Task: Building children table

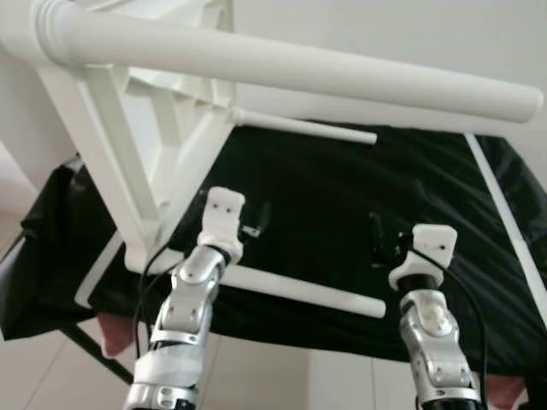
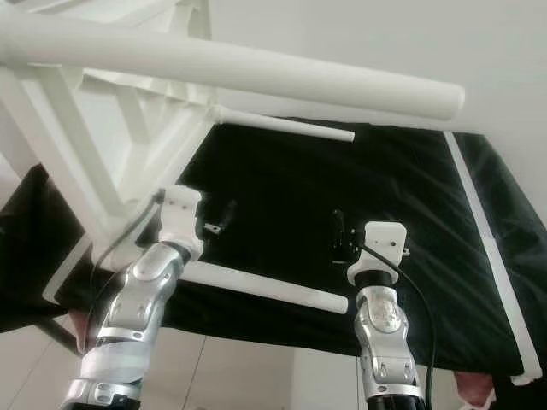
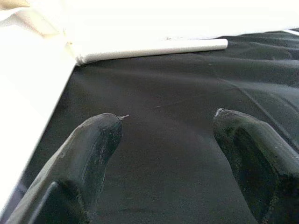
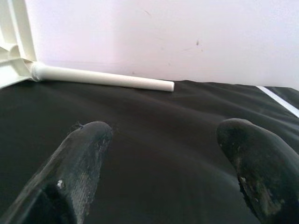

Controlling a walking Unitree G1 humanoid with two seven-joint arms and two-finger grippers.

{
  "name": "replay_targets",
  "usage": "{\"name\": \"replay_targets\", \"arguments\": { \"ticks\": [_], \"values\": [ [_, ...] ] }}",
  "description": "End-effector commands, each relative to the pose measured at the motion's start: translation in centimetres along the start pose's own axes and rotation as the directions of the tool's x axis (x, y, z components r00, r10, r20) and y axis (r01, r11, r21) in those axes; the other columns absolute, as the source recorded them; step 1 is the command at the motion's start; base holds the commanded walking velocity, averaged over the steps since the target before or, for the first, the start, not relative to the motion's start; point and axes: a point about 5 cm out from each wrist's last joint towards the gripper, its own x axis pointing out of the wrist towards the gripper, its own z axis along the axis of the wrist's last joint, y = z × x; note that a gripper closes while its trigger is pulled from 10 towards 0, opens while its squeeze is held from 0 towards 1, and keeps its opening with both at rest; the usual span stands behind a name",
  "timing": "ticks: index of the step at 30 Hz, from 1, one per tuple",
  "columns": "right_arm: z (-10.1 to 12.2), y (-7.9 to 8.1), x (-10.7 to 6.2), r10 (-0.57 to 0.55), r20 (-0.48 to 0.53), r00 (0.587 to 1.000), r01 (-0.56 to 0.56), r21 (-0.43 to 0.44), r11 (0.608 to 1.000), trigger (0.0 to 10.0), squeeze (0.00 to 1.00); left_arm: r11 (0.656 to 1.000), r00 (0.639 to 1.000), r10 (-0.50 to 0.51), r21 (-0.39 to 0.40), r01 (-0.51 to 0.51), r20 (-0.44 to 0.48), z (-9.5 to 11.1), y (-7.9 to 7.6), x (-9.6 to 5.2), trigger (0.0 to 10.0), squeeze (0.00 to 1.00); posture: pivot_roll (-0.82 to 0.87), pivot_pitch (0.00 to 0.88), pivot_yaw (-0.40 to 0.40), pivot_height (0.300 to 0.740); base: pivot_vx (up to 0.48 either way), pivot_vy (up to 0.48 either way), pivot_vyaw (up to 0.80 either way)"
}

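Note:
A white children's table (image 1: 137, 145) lies on its side on a black cloth (image 1: 342, 196). One round leg (image 1: 299, 68) juts out high and close to my head. A second leg (image 1: 308, 128) lies along the cloth's far edge, and a third leg (image 1: 308, 293) lies along the near edge. My left gripper (image 1: 256, 220) hovers open just beyond the near leg, beside the table's frame, with nothing between its fingers (image 3: 93, 140). My right gripper (image 1: 376, 235) stands open over the bare cloth past the near leg's tip, also holding nothing. Both wrist views look across the cloth at the far leg (image 4: 103, 78).
A white wall (image 1: 385, 34) rises right behind the cloth. A white strip (image 1: 504, 213) runs along the cloth's right side. Pale floor tiles (image 1: 256, 376) lie below the near edge, and something pink (image 1: 111, 333) peeks out under the cloth at the left.

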Motion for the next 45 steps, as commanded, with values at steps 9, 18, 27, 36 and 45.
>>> {"name": "replay_targets", "arguments": {
  "ticks": [9,18,27,36,45],
  "values": [
    [-0.4,-0.7,-0.5,-0.016,-0.008,1.0,0.016,-0.02,1.0,10.0,0.0,0.996,0.997,0.078,0.046,-0.077,-0.018,-0.5,0.5,-0.7,10.0,0.0,0.09,0.0,-0.023,0.74,0.0,0.0,0.0],
    [-0.7,-0.1,-1.1,0.013,-0.013,1.0,-0.014,-0.101,0.995,10.0,0.0,0.997,0.999,0.036,0.068,-0.033,-0.036,-0.8,-0.3,-0.9,10.0,0.0,0.09,0.0,-0.021,0.74,0.0,0.0,0.0],
    [1.2,0.4,-3.7,0.113,0.074,0.991,-0.093,-0.23,0.969,10.0,0.0,0.988,0.988,-0.152,-0.036,0.152,-0.007,-0.7,-0.8,-3.1,10.0,0.0,0.1,0.0,-0.024,0.74,0.0,0.0,0.0],
    [0.5,-0.5,-4.6,0.108,0.026,0.994,-0.1,-0.208,0.973,10.0,0.0,0.887,0.884,-0.455,0.034,0.46,-0.105,-2.1,-3.3,-5.0,10.0,0.0,0.09,0.0,-0.02,0.74,0.0,0.0,0.0],
    [0.5,-0.1,-4.6,0.107,0.013,0.994,-0.103,-0.185,0.977,10.0,0.0,0.783,0.79,-0.585,0.129,0.609,-0.183,-3.0,-3.9,-5.8,10.0,0.0,0.07,0.0,-0.016,0.74,0.0,0.0,0.0]
  ]
}}
